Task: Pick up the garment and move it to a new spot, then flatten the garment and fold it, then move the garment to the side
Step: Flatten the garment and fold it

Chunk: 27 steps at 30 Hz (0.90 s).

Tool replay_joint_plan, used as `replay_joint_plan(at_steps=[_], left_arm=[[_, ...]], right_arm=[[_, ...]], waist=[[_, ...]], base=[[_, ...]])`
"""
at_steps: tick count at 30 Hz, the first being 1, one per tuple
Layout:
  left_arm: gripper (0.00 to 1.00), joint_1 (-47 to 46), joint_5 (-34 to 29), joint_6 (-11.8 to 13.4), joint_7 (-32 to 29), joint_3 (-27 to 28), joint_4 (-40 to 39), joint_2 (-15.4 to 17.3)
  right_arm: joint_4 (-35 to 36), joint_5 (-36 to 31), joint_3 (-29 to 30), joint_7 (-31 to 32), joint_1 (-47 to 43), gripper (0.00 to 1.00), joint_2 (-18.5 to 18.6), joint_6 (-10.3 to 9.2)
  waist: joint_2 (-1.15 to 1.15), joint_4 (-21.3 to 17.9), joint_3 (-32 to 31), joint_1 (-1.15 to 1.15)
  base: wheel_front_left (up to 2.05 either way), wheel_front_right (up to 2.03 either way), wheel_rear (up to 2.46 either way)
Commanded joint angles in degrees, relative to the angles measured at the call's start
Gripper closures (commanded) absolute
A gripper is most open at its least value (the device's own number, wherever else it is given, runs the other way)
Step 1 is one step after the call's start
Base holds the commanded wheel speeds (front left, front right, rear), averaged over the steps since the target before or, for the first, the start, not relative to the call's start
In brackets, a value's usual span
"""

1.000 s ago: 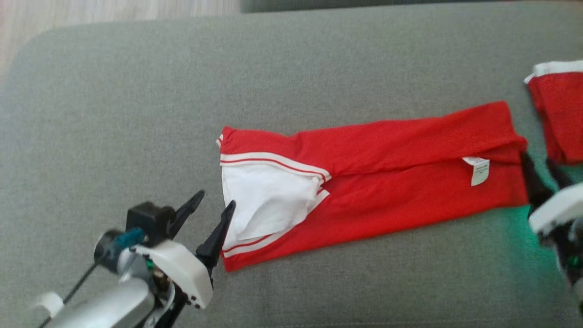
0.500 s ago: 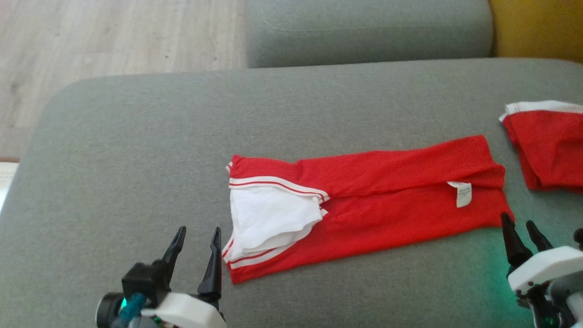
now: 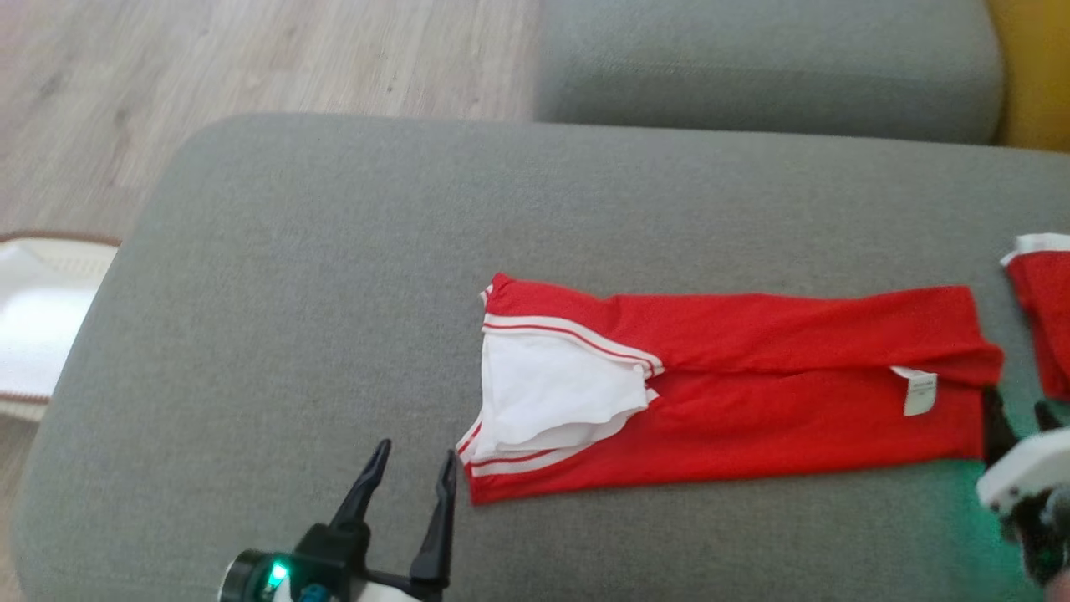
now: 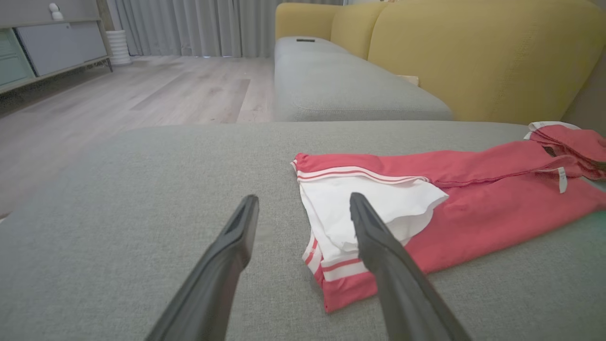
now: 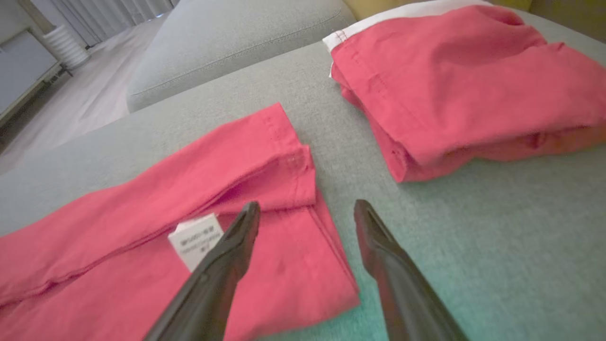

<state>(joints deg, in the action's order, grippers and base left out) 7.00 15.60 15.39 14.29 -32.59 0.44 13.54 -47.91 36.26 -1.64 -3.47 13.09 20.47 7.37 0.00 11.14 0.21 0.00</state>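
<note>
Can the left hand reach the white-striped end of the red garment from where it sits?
Probably yes: the left hand is open and empty, just short of the striped corner of the garment, with only bare cushion between them.

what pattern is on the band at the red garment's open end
White band with a thin red stripe through it; clearest in the left wrist view.

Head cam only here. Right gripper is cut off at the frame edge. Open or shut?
Observer: Open. Right wrist view shows the right gripper with fingers spread, gripping nothing.
Operator: Where is it against the garment?
Observer: One finger crosses the hemmed corner of the garment, beside the white label; the other is in front of bare cushion.
Operator: Red scrap far right?
Observer: A second garment, folded, white band along its far edge, apart from the first.
</note>
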Motion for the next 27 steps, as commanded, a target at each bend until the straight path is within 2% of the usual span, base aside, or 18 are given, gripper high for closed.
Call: replay_joint_plan(at_steps=[1, 12, 16, 17, 18, 19, 20, 22, 27], left_arm=[[0.0, -2.5, -1.5, -1.0, 0.7, 2.5, -1.3, -1.2], [0.0, -4.9, -5.1, -5.3, 0.7, 4.9, 0.0, -5.4], [0.0, -5.2, -6.1, -6.4, 0.7, 5.9, 0.3, -6.5], [0.0, -5.3, -6.3, -6.7, 0.7, 6.2, 0.4, -6.8], [0.0, -5.3, -6.4, -7.0, 0.7, 6.4, 0.5, -7.0], [0.0, -5.4, -6.6, -7.3, 0.7, 6.7, 0.6, -7.2], [0.0, -5.3, -6.7, -7.5, 0.7, 6.9, 0.7, -7.4], [0.0, -5.2, -7.0, -7.9, 0.7, 7.4, 0.8, -7.8], [0.0, -4.8, -7.7, -8.7, 0.7, 8.7, 1.1, -8.4]], right_arm=[[-1.4, -2.4, 0.9, 1.6, 5.5, 0.0, 1.7, 0.12], [-13.3, -10.6, 4.7, 8.5, 16.1, 0.0, 3.1, 0.12], [-15.9, -12.4, 4.3, 11.4, 18.3, 0.0, 1.8, 0.12], [-15.8, -12.1, 4.1, 12.0, 18.7, 0.13, 1.2, 0.12], [-15.7, -11.5, 3.9, 12.9, 18.9, 0.56, 0.5, 0.12], [-15.3, -10.6, 3.6, 13.9, 18.8, 0.87, -0.2, 0.12], [-14.7, -9.5, 3.2, 15.0, 18.7, 1.0, -0.8, 0.12], [-12.8, -8.0, 1.9, 16.6, 17.8, 1.0, -1.3, 0.12], [-7.6, -6.4, -0.3, 15.2, 15.1, 1.0, 1.2, 0.12]], waist=[[0.0, 1.3, 1.9, 0.0], [0.0, 2.9, 6.9, 0.0], [0.0, 2.6, 7.6, 0.0], [0.0, 2.4, 7.6, 0.0], [0.0, 2.2, 7.6, 0.0], [0.0, 2.0, 7.6, 0.0], [0.0, 1.8, 7.5, 0.0], [0.0, 1.3, 7.2, 0.0], [0.0, -0.5, 6.7, 0.0]], base=[[0.0, 0.0, 0.0], [0.0, 0.0, 0.0], [0.0, 0.0, 0.0], [0.0, 0.0, 0.0], [0.0, 0.0, 0.0], [0.0, 0.0, 0.0], [0.0, 0.0, 0.0], [0.0, 0.0, 0.0], [0.0, 0.0, 0.0]])
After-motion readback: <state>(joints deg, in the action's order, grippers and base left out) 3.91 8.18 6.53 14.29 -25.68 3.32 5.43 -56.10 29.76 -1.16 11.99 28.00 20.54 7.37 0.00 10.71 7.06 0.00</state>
